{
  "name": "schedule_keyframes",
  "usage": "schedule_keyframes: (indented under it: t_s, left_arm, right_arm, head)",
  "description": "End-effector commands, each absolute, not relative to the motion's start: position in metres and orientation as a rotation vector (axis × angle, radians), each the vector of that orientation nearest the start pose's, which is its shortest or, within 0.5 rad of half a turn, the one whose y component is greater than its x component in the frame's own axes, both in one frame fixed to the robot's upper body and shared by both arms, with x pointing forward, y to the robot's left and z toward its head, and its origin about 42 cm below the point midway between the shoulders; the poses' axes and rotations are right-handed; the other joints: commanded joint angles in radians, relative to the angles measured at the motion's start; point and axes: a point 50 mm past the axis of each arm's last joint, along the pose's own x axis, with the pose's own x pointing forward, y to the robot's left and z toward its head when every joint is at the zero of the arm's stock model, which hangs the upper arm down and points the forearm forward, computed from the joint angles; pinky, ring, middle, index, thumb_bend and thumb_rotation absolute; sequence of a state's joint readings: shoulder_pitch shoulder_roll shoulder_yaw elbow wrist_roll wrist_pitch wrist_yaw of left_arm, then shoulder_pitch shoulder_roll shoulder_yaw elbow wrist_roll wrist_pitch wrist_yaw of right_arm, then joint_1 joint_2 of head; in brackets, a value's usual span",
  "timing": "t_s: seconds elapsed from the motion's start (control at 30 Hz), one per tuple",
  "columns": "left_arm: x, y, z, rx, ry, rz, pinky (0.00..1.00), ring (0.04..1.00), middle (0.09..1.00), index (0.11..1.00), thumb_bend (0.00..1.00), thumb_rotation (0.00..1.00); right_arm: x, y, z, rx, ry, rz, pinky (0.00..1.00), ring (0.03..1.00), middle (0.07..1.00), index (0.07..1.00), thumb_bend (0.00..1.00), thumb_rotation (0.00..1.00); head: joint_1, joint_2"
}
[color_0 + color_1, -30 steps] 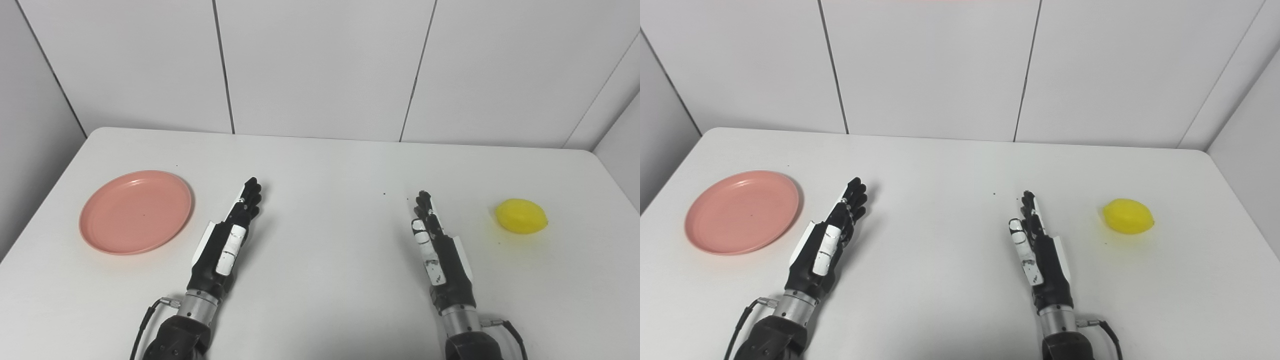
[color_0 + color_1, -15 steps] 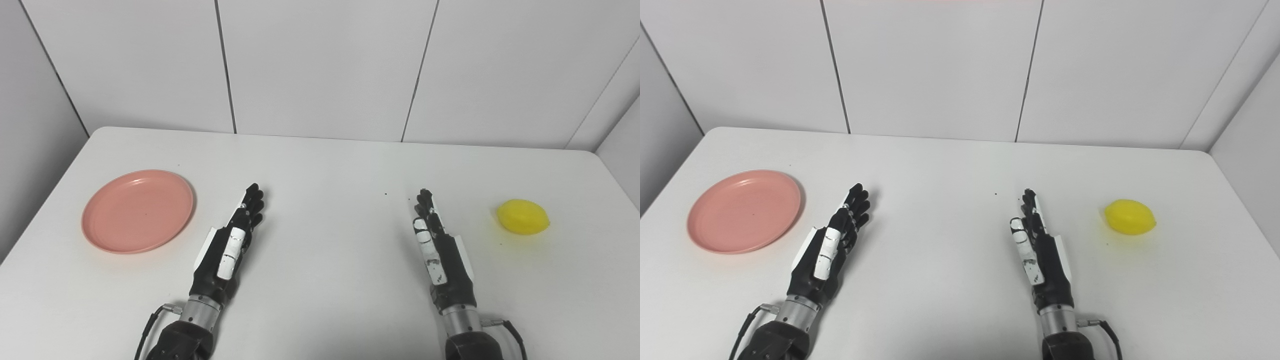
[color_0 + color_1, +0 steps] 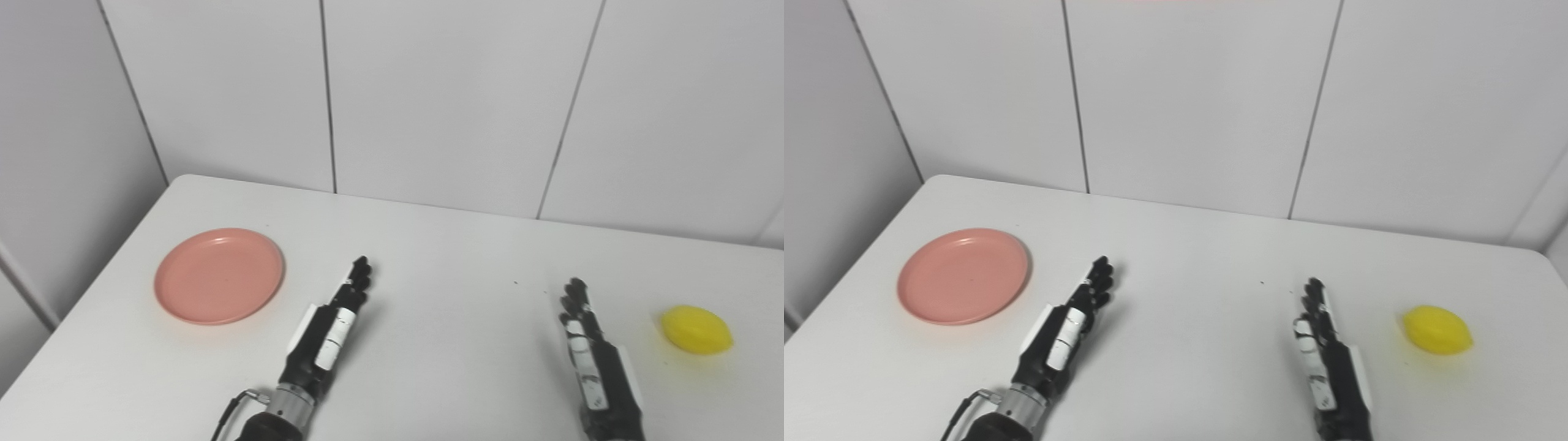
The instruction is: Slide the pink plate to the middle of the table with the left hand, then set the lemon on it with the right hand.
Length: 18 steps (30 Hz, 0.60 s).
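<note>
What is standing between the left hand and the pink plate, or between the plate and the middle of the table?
Nothing visible. Only bare table separates the left hand from the pink plate, and the table's middle is free too.

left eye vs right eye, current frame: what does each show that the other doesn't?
Only the left eye view: more of the left wall, beside the table's left edge.

Only the right eye view: the table's far right corner and the side wall past it.

Both: the pink plate bare on the table at left, the lemon at right, and the left hand and right hand open between them, touching neither.
</note>
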State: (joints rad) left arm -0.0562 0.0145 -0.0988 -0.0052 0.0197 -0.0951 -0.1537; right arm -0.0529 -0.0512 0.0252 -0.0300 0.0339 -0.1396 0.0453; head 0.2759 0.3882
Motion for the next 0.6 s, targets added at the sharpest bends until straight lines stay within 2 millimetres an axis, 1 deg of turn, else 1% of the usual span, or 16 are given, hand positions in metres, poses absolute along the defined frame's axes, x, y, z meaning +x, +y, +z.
schedule_keyframes:
  t_s: [0.0, 0.13, 0.27, 0.43, 0.57]
  left_arm:
    - [0.283, 0.161, 0.089, 0.033, -0.080, -0.265, 1.00, 1.000, 1.000, 1.000, 0.76, 1.00]
    - [0.284, 0.154, 0.091, 0.026, -0.098, -0.262, 1.00, 1.000, 1.000, 1.000, 0.74, 1.00]
    - [0.284, 0.151, 0.098, 0.012, -0.106, -0.259, 1.00, 1.000, 1.000, 1.000, 0.75, 1.00]
    - [0.285, 0.158, 0.111, -0.073, -0.165, -0.158, 1.00, 1.000, 1.000, 1.000, 0.73, 1.00]
    - [0.286, 0.171, 0.127, -0.100, -0.202, -0.151, 1.00, 1.000, 1.000, 1.000, 0.76, 1.00]
  right_arm:
    - [0.301, -0.217, 0.136, -0.010, -0.290, 0.099, 1.00, 1.000, 1.000, 1.000, 0.54, 0.97]
    - [0.298, -0.220, 0.142, -0.011, -0.278, 0.104, 1.00, 1.000, 1.000, 1.000, 0.50, 0.98]
    - [0.296, -0.221, 0.143, -0.010, -0.273, 0.112, 1.00, 1.000, 1.000, 1.000, 0.49, 1.00]
    - [0.293, -0.219, 0.147, 0.001, -0.273, 0.117, 1.00, 1.000, 1.000, 1.000, 0.47, 1.00]
    - [0.291, -0.217, 0.149, -0.002, -0.274, 0.116, 1.00, 1.000, 1.000, 1.000, 0.45, 1.00]
  head:
    - [0.005, -0.002]
    - [0.027, -0.010]
    - [0.035, -0.015]
    - [0.039, -0.019]
    - [0.040, -0.022]
